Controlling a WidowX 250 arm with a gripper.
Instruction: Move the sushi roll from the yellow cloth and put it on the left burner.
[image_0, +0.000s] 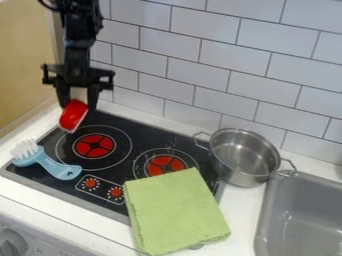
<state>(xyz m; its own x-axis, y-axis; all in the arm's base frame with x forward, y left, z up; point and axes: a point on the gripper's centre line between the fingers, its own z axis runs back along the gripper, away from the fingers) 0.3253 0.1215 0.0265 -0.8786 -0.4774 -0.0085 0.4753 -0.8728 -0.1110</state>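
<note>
The black two-finger gripper (78, 106) grasps a smooth red, pale-edged oblong piece (72, 116) whose long axis slants down-left beneath it

Red object (72, 116) held tilted in black gripper (78, 101) at ten o'clock, blue brush (52, 165) at eight, green cloth (175, 212) at six, overlapping stovetop (143, 142), steel pot (242, 169) at four, grey sink (304, 225) toward five
</note>
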